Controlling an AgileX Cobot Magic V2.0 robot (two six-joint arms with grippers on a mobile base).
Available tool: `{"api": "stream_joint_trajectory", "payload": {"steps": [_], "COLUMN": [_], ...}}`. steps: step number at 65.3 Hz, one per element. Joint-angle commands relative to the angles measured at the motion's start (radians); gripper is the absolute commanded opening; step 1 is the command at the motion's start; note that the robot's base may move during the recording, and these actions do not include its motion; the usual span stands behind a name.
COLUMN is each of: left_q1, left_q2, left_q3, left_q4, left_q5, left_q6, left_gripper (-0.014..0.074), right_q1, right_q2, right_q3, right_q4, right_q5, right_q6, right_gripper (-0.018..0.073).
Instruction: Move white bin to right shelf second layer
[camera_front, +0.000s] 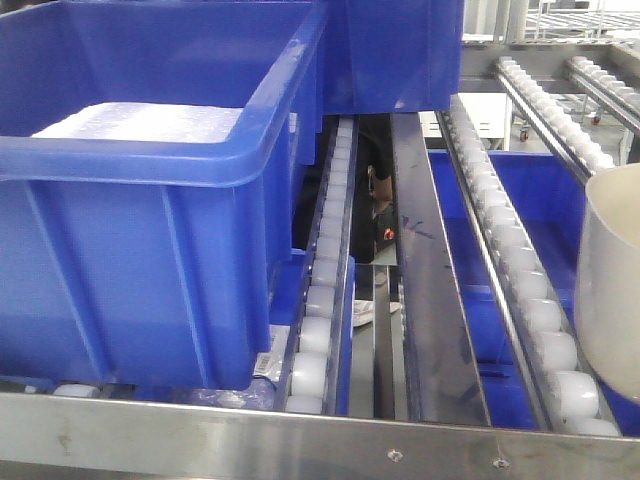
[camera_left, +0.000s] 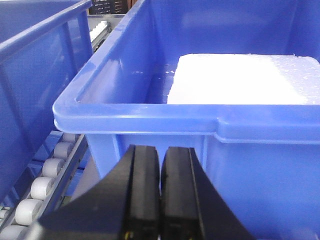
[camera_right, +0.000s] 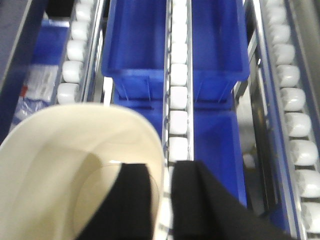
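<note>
The white bin (camera_right: 65, 165) is a glossy cream tub. In the right wrist view it fills the lower left; my right gripper (camera_right: 161, 200) is shut on its right wall, one finger inside and one outside. In the front view the bin's side (camera_front: 610, 290) shows at the right edge, over the roller lanes of the shelf layer (camera_front: 520, 280). I cannot tell if it rests on the rollers. My left gripper (camera_left: 160, 165) is shut and empty, in front of a blue crate's wall (camera_left: 225, 130).
A large blue ribbed crate (camera_front: 150, 200) holding a white foam block (camera_front: 150, 122) sits on the rollers at left. Another blue crate (camera_front: 395, 50) stands behind it. More blue crates (camera_right: 175, 45) lie on the level below. A steel front rail (camera_front: 320, 440) crosses the foreground.
</note>
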Motion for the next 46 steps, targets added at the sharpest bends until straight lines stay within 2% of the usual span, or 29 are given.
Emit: {"api": "stream_joint_trajectory", "payload": {"steps": [1,5,18,26,46], "left_q1": [-0.004,-0.004,-0.004,-0.004,-0.004], "left_q2": [-0.016,-0.016,-0.016,-0.016,-0.016], "left_q3": [0.037,0.037,0.037,0.037,0.037], "left_q4": [0.000,0.000,0.000,0.000,0.000], "left_q5": [-0.086,-0.086,-0.086,-0.086,-0.086], "left_q6": [-0.003,-0.003,-0.003,-0.003,-0.003], "left_gripper": [0.0085,0.0085,0.0085,0.0085,0.0085], "right_q1": [0.000,0.000,0.000,0.000,0.000], "right_q2": [-0.087,-0.137,-0.317,-0.399,-0.415], "right_q3": [0.018,0.052,0.150,0.178,0.180], "right_q4": [-0.002,-0.002,-0.002,-0.002,-0.001], "right_q5": [-0.100,-0.112,-0.204,-0.205,-0.190], "right_q6": [-0.009,-0.009,-0.009,-0.009,-0.009], "right_gripper": [0.0086,0.0043,0.0052,0.0052,0.0052]}}
